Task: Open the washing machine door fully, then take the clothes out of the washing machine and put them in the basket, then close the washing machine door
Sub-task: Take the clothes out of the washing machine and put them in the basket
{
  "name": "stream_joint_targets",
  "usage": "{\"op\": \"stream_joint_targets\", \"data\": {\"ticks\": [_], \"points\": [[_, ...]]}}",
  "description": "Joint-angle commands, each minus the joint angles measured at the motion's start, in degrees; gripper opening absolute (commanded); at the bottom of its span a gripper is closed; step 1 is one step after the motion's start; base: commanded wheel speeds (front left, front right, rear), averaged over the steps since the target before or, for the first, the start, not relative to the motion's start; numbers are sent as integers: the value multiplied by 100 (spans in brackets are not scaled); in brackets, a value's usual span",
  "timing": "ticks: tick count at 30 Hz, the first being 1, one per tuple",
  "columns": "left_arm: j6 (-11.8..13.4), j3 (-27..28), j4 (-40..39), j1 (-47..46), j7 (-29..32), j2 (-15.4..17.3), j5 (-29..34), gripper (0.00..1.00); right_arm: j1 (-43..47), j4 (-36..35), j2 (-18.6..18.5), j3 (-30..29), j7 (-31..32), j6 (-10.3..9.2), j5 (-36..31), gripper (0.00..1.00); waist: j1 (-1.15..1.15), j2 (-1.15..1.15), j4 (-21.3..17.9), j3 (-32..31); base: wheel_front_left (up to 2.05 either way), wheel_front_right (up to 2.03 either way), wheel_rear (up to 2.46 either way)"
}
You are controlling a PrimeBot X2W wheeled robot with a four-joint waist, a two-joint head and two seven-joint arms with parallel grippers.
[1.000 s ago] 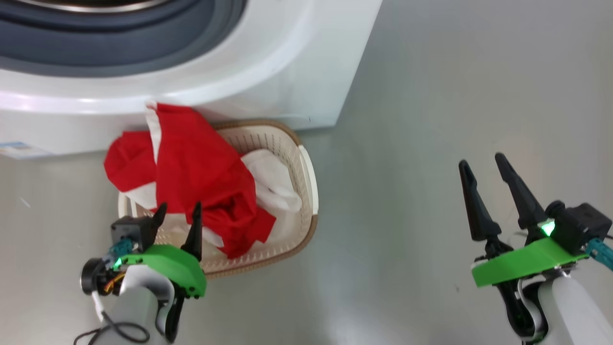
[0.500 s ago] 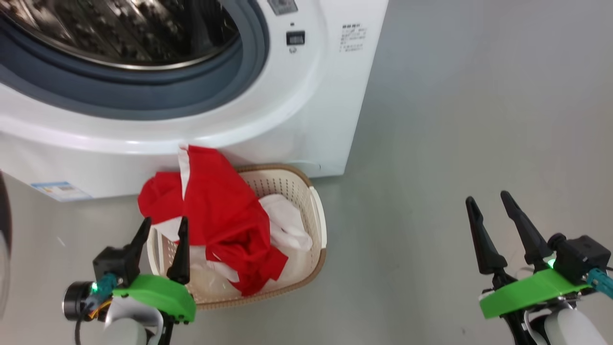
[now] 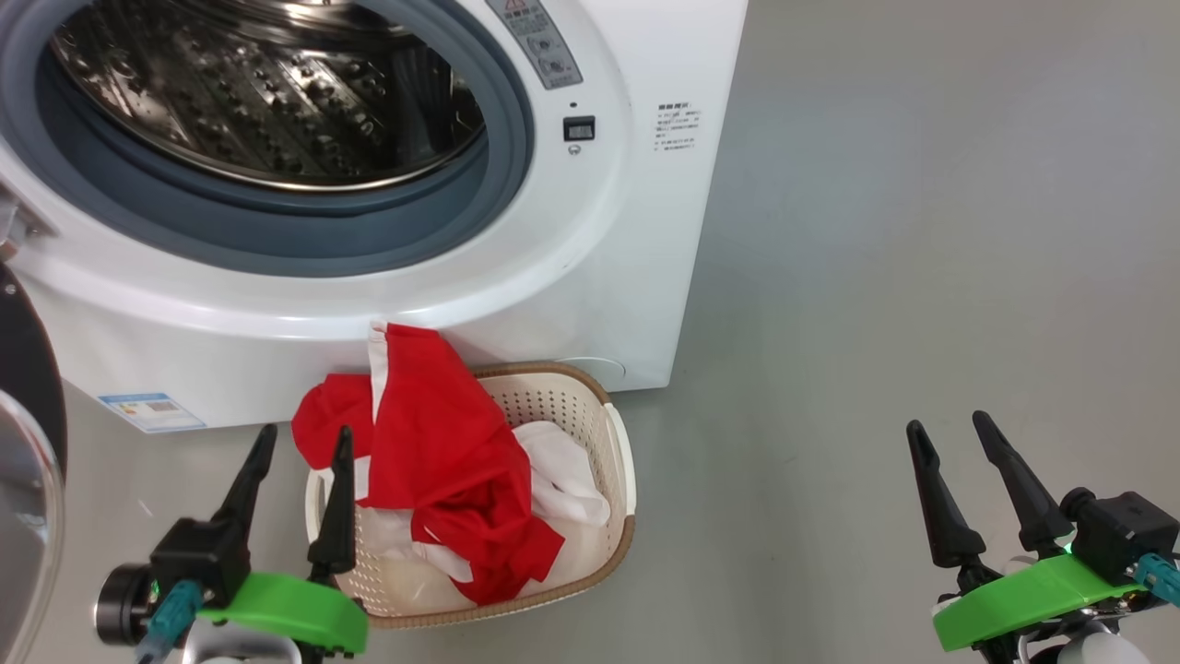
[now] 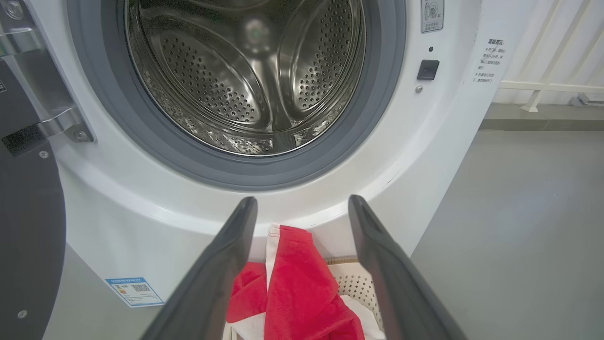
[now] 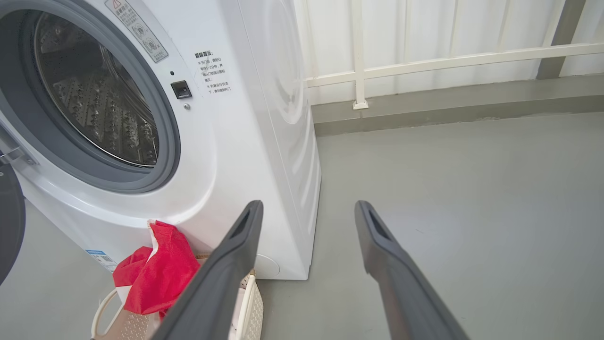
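The washing machine [image 3: 590,277] stands with its steel drum [image 3: 267,92] exposed, and no fabric shows inside it [image 4: 255,80]. The washing machine door [image 3: 28,443] hangs swung out at the far left, black rim and glass edge in view [image 4: 28,236]. The red and white clothes [image 3: 442,461] lie heaped in the basket [image 3: 618,461] on the floor against the machine's front, one red piece draped over the back rim. My left gripper [image 3: 305,431] is open beside the basket's left rim, holding nothing. My right gripper [image 3: 946,422] is open over bare floor, well right of the basket.
Grey floor [image 3: 876,231] stretches to the right of the machine. A white railing and wall [image 5: 424,61] run behind it. A blue label [image 3: 152,410] sits low on the machine's front, and a small black button [image 3: 579,128] sits right of the gasket.
The head camera has tilted up, bringing the drum and the door into view. My left gripper has drawn leftward off the basket's front corner. The right gripper has shifted a little, and both stay open.
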Motion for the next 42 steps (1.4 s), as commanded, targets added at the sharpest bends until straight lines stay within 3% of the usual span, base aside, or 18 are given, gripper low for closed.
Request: {"op": "stream_joint_targets", "data": {"ticks": [1,18,42], "points": [[-4,217,-275,95,-52,91,-5,100,63,-139,-101,64,-37,28,-37,100,0,0,29,-52,0,0,0],[285,217,-1125,994,-52,90,-197,100,442,-214,-91,-72,-37,28,-64,100,0,0,46,-304,0,0,0],[421,144,-1298,1104,-52,90,-274,100,517,-199,-91,-84,-37,28,-80,100,0,0,28,-396,0,0,0]]}}
